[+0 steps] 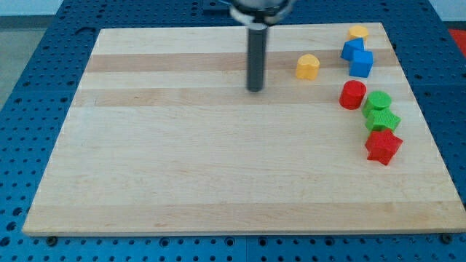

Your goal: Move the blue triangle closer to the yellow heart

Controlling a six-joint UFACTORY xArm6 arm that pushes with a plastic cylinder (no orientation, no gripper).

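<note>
Seen from the single camera, the arm's dark rod stands upright over the upper middle of the wooden surface [218, 167], its tip [255, 89] resting on bare wood with no block touching it. The tool here is only that rod: it has no jaws to spread or press together, and it is pinching nothing. The yellow heart [308, 66] lies alone just to the view's right of the tip, apart from the other pieces. The blue triangle [352, 49] sits farther toward the view's right, near the top edge, touching a blue cube [361, 63] just below it and close under a yellow round block [357, 32] at the board's upper corner. Lower along the right side stand a red cylinder [352, 94], a green cylinder [378, 101], a green star and a red star [382, 146], clustered in a loose column. The push has apparently not begun, since the tip stands on the wrong side of the triangle. A clean move would likely carry the tip around the heart, between the triangle and the yellow round block, to the triangle's right face, then press toward the view's left, slightly downward, without dragging the cube or knocking the heart away.
</note>
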